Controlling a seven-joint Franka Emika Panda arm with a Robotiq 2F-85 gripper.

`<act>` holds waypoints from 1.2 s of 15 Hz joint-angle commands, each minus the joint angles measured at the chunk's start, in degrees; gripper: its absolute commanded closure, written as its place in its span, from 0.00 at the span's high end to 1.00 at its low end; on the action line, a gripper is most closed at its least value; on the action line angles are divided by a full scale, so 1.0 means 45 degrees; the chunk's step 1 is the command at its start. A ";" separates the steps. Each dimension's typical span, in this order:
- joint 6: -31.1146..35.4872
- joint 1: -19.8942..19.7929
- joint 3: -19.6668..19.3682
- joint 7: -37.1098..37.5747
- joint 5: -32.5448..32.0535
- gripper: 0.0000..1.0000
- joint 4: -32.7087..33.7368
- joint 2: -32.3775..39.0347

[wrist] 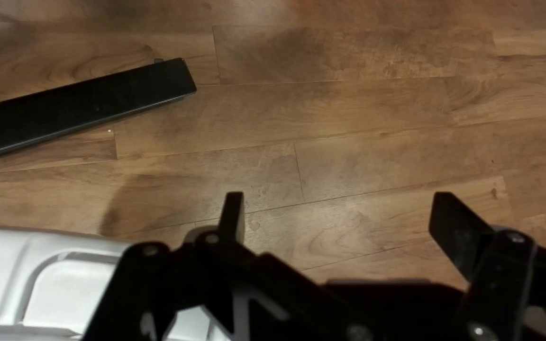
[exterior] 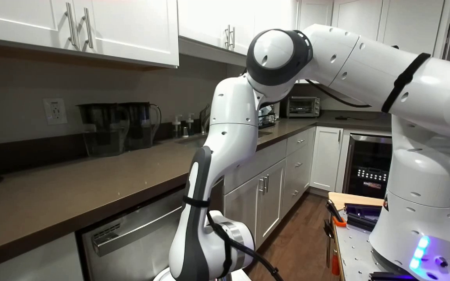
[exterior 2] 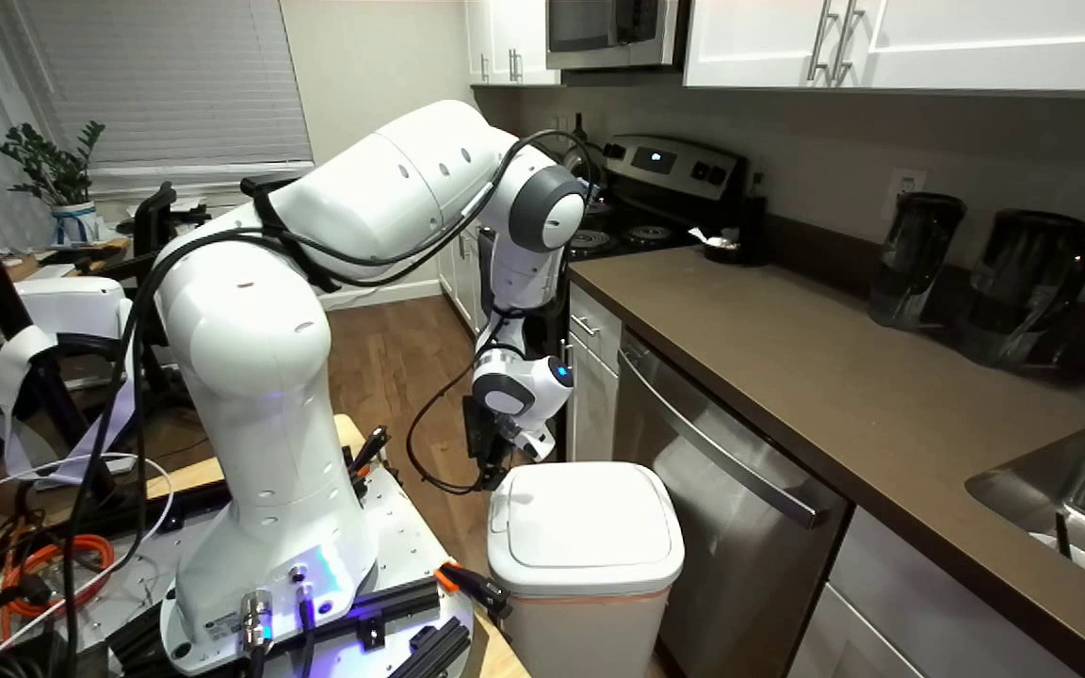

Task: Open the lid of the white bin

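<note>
The white bin [exterior 2: 585, 636] stands on the floor between the robot's table and the dishwasher. Its lid [exterior 2: 590, 513] is shut, flat on top with a raised rim. In the wrist view, the lid [wrist: 71, 293] shows at the lower left, with a recessed panel near its edge. My gripper [wrist: 337, 213] is open and empty, its fingers wide apart over the wood floor, just beside the bin's edge. In an exterior view, the gripper [exterior 2: 495, 471] hangs at the far-left corner of the bin; its fingertips are hard to make out there. White edges of the bin [exterior: 164, 275] show below the arm.
The dishwasher [exterior 2: 721, 527] and counter edge [exterior 2: 740, 405] stand close beside the bin. The robot's table [exterior 2: 411, 537], with an orange-and-black tool [exterior 2: 475, 586] at its edge, is on the other side. A black bar [wrist: 83, 104] lies on the floor. A cable [exterior 2: 415, 443] loops beside the wrist.
</note>
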 commanded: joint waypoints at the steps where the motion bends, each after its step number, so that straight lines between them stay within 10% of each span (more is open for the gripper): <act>1: 0.0315 0.0356 -0.0228 0.1027 -0.0712 1.00 0.0313 0.0292; 18: 0.0176 0.0705 -0.0821 0.3431 -0.3791 1.00 0.1784 0.1445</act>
